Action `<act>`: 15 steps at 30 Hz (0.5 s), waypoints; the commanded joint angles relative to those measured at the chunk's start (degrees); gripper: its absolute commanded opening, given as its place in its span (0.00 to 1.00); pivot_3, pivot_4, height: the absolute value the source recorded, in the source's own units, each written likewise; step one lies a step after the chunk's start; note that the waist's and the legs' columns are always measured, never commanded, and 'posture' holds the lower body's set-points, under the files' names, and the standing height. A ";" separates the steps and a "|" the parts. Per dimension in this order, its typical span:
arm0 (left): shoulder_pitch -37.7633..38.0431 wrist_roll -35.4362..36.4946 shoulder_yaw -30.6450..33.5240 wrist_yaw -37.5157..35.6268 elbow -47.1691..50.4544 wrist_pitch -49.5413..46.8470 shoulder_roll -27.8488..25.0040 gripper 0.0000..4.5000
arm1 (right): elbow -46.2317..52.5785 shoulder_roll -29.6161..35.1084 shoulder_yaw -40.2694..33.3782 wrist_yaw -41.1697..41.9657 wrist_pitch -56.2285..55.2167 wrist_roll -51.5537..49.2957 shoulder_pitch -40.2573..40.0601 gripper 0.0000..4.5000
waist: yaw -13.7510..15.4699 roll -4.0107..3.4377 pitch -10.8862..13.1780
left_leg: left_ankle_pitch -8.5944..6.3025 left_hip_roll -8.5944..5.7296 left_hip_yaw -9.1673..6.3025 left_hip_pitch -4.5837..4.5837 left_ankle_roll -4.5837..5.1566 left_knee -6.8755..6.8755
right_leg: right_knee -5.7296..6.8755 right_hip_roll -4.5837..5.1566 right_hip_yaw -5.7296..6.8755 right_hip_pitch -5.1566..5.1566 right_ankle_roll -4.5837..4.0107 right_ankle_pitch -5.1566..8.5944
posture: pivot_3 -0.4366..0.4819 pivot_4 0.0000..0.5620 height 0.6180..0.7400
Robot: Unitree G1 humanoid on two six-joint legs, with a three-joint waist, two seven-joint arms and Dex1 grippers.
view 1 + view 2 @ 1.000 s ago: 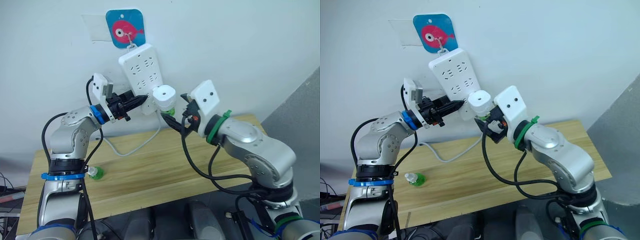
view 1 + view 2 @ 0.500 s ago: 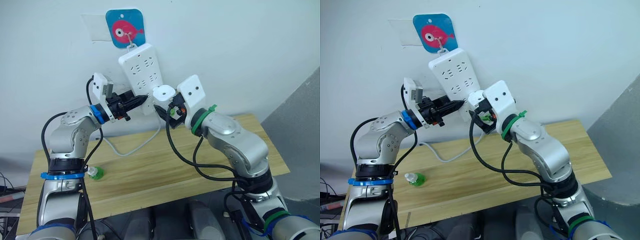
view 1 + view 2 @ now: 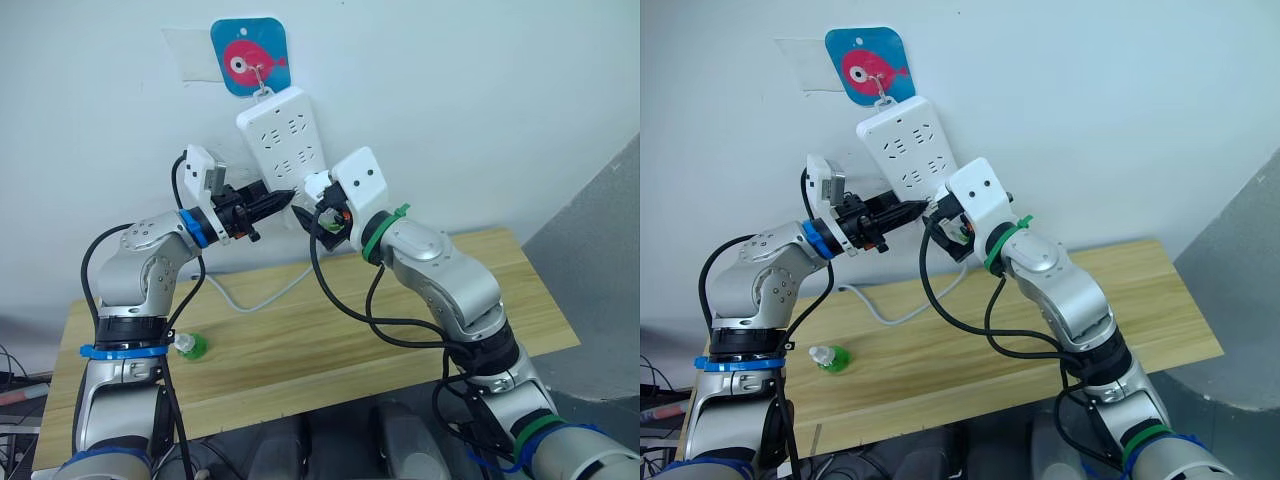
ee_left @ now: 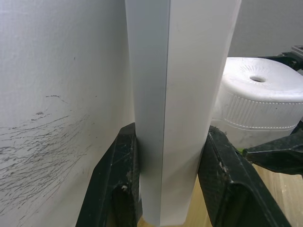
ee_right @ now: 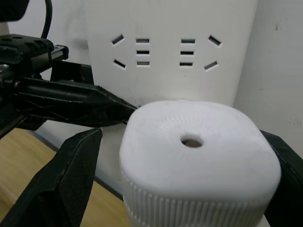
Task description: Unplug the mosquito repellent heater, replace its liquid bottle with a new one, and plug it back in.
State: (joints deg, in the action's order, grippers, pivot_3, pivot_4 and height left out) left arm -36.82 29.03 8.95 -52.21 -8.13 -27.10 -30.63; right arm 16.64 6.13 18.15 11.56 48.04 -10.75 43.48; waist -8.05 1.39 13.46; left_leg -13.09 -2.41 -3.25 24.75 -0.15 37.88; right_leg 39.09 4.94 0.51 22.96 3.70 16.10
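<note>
1. Heater (image 5: 199,161): white rounded unit with the vent hole facing the right wrist camera, held up at the lower end of the power strip (image 3: 283,150) that hangs on the wall (image 3: 480,90) above the bench's (image 3: 300,340) far edge. The prongs are still seated.
2. Right hand (image 3: 322,207): open around the heater, one finger on each side of the body.
3. Left hand (image 4: 170,184): clamped across the strip's lower end, one finger on each face, bracing it.
4. Key relation: the strip's long axis runs up the wall, tilted slightly. The heater sits in front of the strip's socket face, right beside the left hand's fingertips. The strip carries the heater, so the right hand's pull goes away from the wall while the left hand holds the strip.
5. Green bottle (image 3: 190,346) lies on the bench near the left front corner, well apart from both hands.
6. Judgement: unplug step, early in the task. Risk: prongs miss the slots, or the strip swings on its hook.
</note>
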 commanded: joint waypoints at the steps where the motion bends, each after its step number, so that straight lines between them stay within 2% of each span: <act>1: -1.62 0.58 0.75 -0.05 1.29 0.26 -0.88 0.29 | 1.51 -0.66 -0.12 0.80 -1.11 0.80 0.88 1.00 | 0.00 0.00 0.00 | 0.00 0.00 0.00 0.00 0.00 0.00 | 0.00 0.00 0.00 0.00 0.00 0.00 | 0.21 0.43 0.95; 2: -1.61 0.55 0.73 -0.06 1.25 0.32 -0.86 0.29 | 1.54 -0.71 -0.18 0.91 -1.00 1.05 0.83 1.00 | 0.00 0.00 0.00 | 0.00 0.00 0.00 0.00 0.00 0.00 | 0.00 0.00 0.00 0.01 0.00 0.00 | 0.21 0.43 0.95; 7: -1.56 0.49 0.74 -0.16 1.10 0.48 -0.82 0.29 | 1.90 -0.75 -0.31 0.76 -0.53 2.47 0.53 0.66 | 0.00 -0.01 0.01 | 0.00 0.00 0.00 0.00 0.00 -0.01 | 0.00 0.00 -0.02 0.03 0.00 0.00 | 0.21 0.44 0.95; 15: -1.34 0.29 0.74 -0.21 0.93 0.72 -0.92 0.29 | 2.39 -1.23 -0.33 1.41 0.00 3.14 0.27 0.67 | 0.01 -0.01 0.01 | 0.00 0.00 0.02 0.02 0.00 -0.03 | 0.01 0.00 -0.04 0.07 0.00 0.00 | 0.22 0.44 0.95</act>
State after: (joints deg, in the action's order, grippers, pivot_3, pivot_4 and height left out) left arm -36.82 29.00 8.99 -52.41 -8.23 -26.97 -30.70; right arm 16.51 5.69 17.90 12.42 48.23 -7.78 43.46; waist -8.04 1.37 13.47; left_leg -13.09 -2.41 -3.23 24.77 -0.15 37.85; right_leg 39.10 4.94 0.47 23.03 3.70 16.10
